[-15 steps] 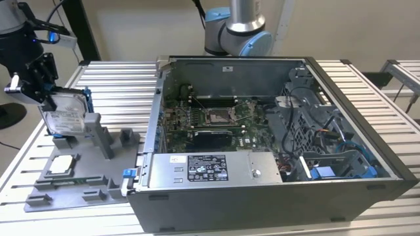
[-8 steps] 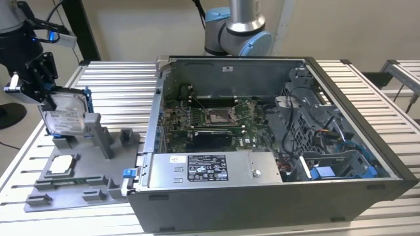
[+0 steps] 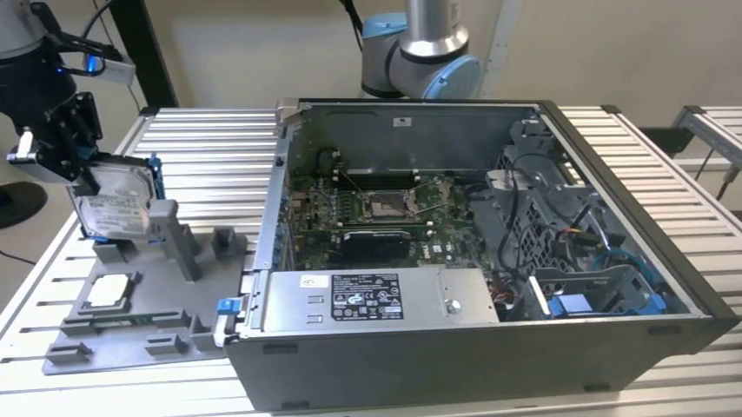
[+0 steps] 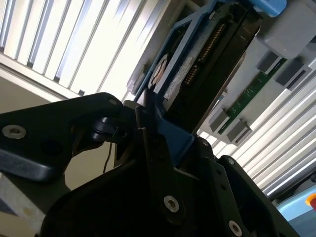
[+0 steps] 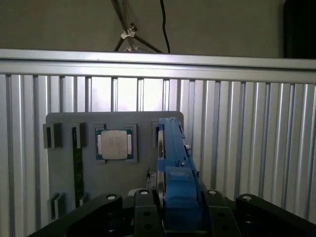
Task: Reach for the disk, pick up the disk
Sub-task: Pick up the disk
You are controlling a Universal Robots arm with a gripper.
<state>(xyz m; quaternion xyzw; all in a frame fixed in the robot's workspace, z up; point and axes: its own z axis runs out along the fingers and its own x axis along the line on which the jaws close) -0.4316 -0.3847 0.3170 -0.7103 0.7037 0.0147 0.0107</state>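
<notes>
The disk (image 3: 116,207) is a flat silver-grey drive with a white label and a blue bracket. It stands on edge over the grey fixture plate (image 3: 139,343) at the exterior view's left. My gripper (image 3: 83,174) comes down on its top edge. In both wrist views the black fingers (image 5: 143,207) close on the blue bracket (image 5: 174,153) from both sides. The second wrist view shows the disk (image 4: 197,59) reaching away from the gripper (image 4: 158,131), its connector side facing the camera. I cannot tell whether the disk's lower edge still sits in the plate's slot.
An open computer case (image 3: 464,243) stands just to the exterior view's right of the plate. A small square silver chip (image 3: 110,291) lies on the plate near the disk, with upright grey holders (image 3: 168,234) beside it. A second arm's base (image 3: 418,61) rises behind the case. All rests on a slatted metal table (image 3: 208,139).
</notes>
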